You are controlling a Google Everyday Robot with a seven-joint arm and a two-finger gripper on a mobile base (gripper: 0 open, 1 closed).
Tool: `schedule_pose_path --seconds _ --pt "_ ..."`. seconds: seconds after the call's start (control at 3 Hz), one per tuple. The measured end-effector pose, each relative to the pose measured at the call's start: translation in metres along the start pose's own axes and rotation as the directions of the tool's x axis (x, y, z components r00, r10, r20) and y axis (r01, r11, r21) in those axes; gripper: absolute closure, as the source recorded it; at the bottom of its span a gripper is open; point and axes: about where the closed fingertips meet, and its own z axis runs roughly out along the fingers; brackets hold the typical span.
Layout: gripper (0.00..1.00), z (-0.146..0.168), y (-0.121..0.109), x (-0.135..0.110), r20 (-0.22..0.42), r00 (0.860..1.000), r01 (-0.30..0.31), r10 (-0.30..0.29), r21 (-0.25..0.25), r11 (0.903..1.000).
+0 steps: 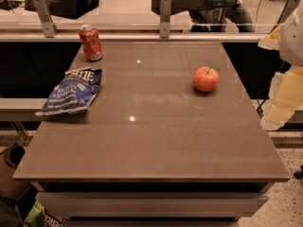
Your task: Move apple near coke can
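Note:
A round red-orange apple [206,79] with a short dark stem sits on the brown table [156,141], right of centre. A slim red coke can [90,42] with a silver top stands upright at the table's far left corner, well apart from the apple. My gripper [280,105], pale yellow and white, hangs at the right edge of the view beside the table's right side, to the right of the apple and not touching it. It holds nothing that I can see.
A blue chip bag [71,91] lies flat near the table's left edge, in front of the can. A metal rail with posts [164,17] and a glass panel run along the table's far edge. A green bag [40,215] lies on the floor at lower left.

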Motion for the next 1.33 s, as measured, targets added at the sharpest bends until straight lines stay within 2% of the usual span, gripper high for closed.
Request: schedule_pose_path --seconds 0.33,0.67,1.0,1.33 --pt "0.00 0.000 0.000 0.000 0.000 1.000 0.000 0.000 0.000 1.0000" --pt "0.00 0.010 -0.001 -0.005 0.077 0.997 -0.029 0.029 -0.001 0.9996" --pt "0.00 0.033 -0.007 -0.013 0.177 0.981 -0.082 0.080 0.004 0.9966" --pt "0.00 0.057 -0.024 -0.021 0.270 0.953 -0.147 0.135 0.026 0.9887"
